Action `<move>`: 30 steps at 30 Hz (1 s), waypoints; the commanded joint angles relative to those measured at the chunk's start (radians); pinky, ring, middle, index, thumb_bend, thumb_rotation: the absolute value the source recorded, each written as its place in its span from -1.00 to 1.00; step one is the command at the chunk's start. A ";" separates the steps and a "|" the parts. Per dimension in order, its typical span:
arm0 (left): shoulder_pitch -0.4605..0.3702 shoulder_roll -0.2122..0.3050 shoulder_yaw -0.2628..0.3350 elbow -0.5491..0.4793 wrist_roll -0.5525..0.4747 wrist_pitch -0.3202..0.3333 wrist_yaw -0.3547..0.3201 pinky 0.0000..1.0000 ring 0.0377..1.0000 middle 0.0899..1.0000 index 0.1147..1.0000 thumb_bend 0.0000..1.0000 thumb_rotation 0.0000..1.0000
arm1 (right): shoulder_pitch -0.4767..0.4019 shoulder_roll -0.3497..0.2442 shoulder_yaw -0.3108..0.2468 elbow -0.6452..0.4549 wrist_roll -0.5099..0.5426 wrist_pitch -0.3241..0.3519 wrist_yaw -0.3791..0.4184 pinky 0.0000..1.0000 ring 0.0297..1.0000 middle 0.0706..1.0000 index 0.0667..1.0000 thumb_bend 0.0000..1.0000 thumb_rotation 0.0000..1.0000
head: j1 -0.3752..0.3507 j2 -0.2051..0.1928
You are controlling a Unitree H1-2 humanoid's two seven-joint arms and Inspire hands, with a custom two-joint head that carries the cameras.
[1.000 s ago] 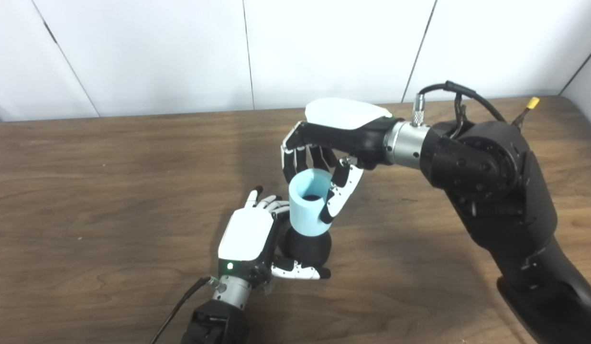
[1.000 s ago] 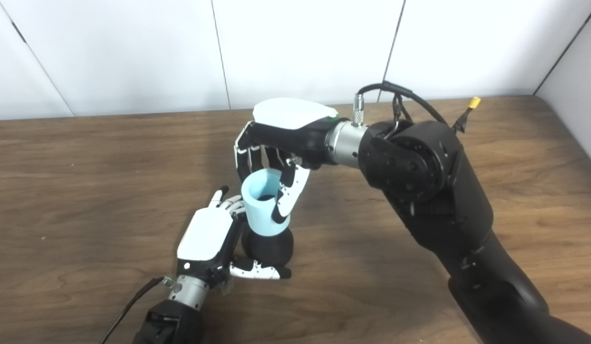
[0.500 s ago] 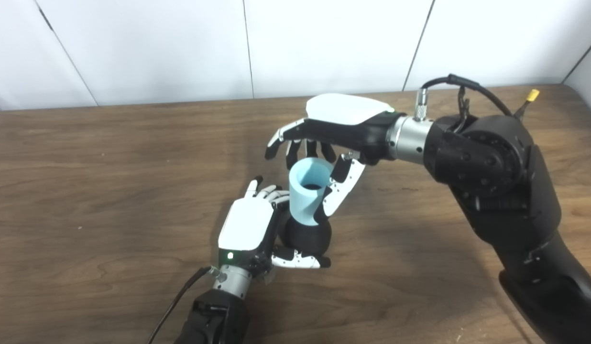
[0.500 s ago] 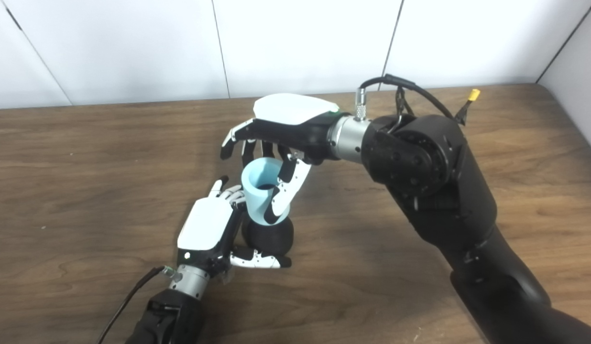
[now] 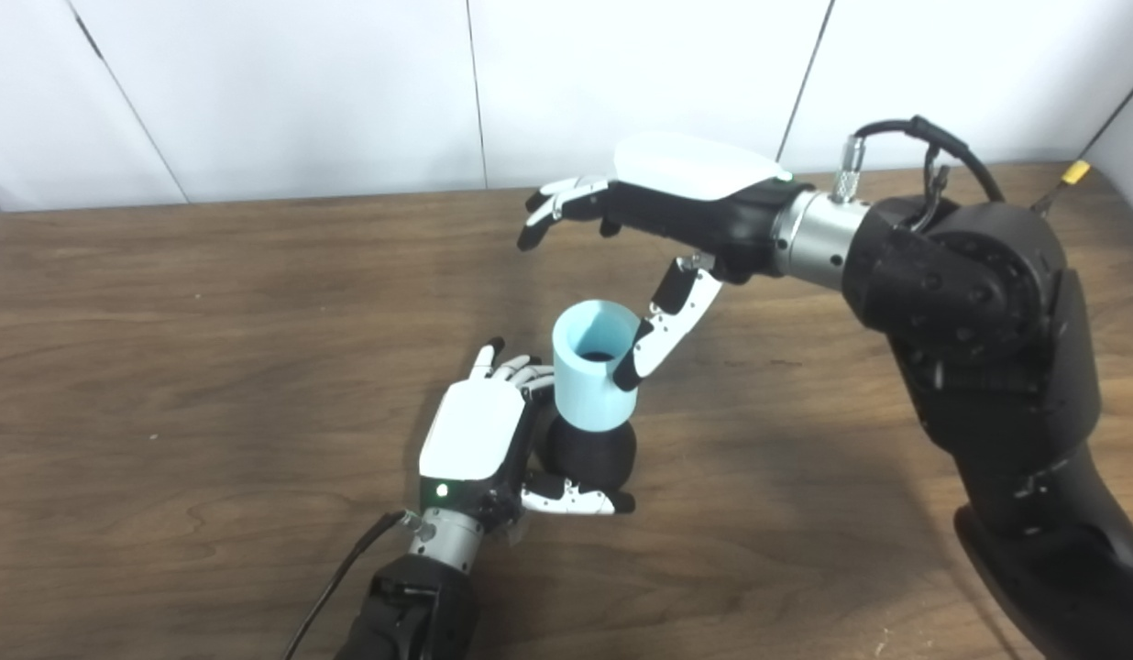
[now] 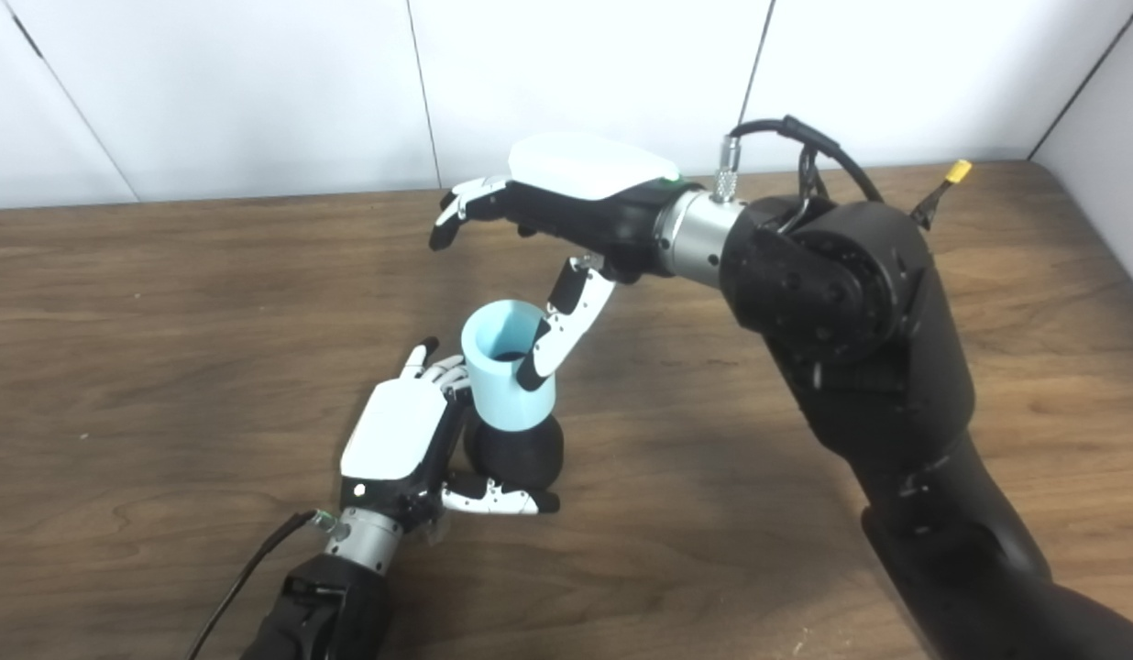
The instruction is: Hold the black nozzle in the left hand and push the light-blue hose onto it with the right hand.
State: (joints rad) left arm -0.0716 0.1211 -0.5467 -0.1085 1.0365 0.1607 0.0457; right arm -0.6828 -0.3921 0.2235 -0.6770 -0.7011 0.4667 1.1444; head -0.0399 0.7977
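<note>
Bare table [image 5: 209, 367] around. Hose [image 5: 592, 378] upright on nozzle [image 5: 589, 454], mouth up. Left hand [image 5: 479, 445] clamped on nozzle; right hand [image 5: 663, 197] above, fingers spread, thumb beside the hose rim.

From my remote seat I see a brown wooden table [image 5: 163, 302] with plain grain running side to side, filling the lower part of both head views up to its far edge. Behind it stands a white panelled wall [image 5: 301, 92], split by thin dark seams that run straight or slanted, and at the far right a second wall [image 6: 1107, 165] meets it to form a corner. The light is even and soft, and it leaves dim blurred shadows on the wood near the middle of the table.
</note>
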 commanded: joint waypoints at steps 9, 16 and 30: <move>0.016 -0.005 -0.017 0.008 0.006 0.000 -0.050 1.00 0.70 0.45 -0.17 0.05 -0.90 | 0.048 -0.107 0.011 -0.105 0.061 -0.069 -0.066 0.66 0.78 0.75 0.66 0.71 0.08 | 0.000 0.000; 0.015 -0.005 -0.017 0.009 0.006 0.001 -0.055 1.00 0.71 0.46 -0.17 0.05 -0.90 | 0.154 -0.115 0.017 -0.136 0.072 -0.179 -0.142 0.77 0.90 0.89 0.88 0.63 0.47 | 0.001 -0.001; 0.017 0.000 -0.014 0.009 0.003 -0.009 -0.046 1.00 0.69 0.44 -0.17 0.05 -0.90 | 0.330 -0.088 0.007 -0.119 0.052 -0.354 -0.305 0.95 1.00 1.00 0.96 0.44 0.85 | 0.001 0.001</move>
State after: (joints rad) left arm -0.0722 0.1200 -0.5425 -0.1095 1.0362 0.1607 0.0357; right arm -0.3382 -0.4837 0.2387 -0.7887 -0.6425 0.1390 0.8820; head -0.0383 0.7977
